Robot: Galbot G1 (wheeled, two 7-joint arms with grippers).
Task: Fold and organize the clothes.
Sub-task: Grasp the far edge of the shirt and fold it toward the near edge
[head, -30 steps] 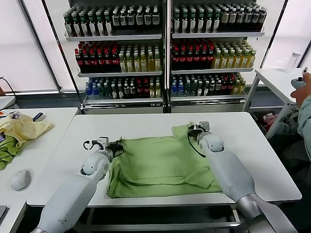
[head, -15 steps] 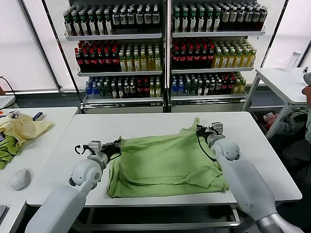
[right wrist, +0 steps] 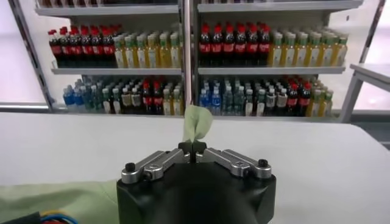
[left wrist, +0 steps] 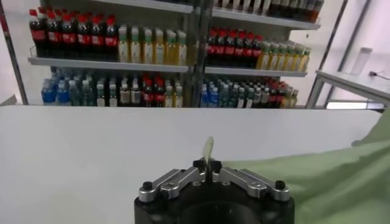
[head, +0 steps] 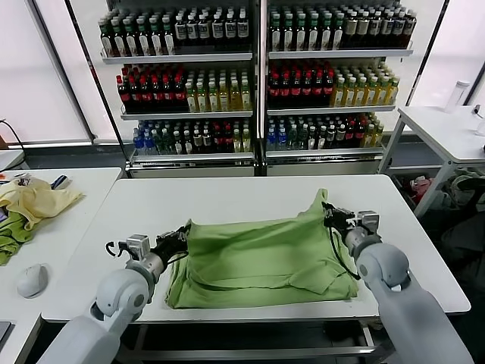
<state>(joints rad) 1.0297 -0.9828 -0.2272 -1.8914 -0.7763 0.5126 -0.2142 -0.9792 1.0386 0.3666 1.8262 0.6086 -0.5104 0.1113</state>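
Observation:
The light sage-green T-shirt (head: pixel 258 254) lies partly folded in the middle of the white table (head: pixel 227 193). My left gripper (head: pixel 180 233) is shut on the shirt's far left corner, and a tip of cloth (left wrist: pixel 208 149) sticks up between its jaws. My right gripper (head: pixel 328 210) is shut on the far right corner, which is lifted to a peak (head: pixel 321 196). A pinch of green cloth (right wrist: pixel 196 123) shows above its closed jaws. The far edge hangs between the two grippers, lifted off the table. The red-and-white patch is hidden.
A side table at the left holds a pale yellow cloth (head: pixel 34 201), a darker green cloth (head: pixel 10 236) and a grey mouse (head: pixel 32 280). Shelves of bottles (head: pixel 258 76) stand behind. Another white table (head: pixel 443 125) is at the right.
Both grippers have pulled back toward me and apart, drawing the shirt's far edge with them. The right corner has risen into a peak.

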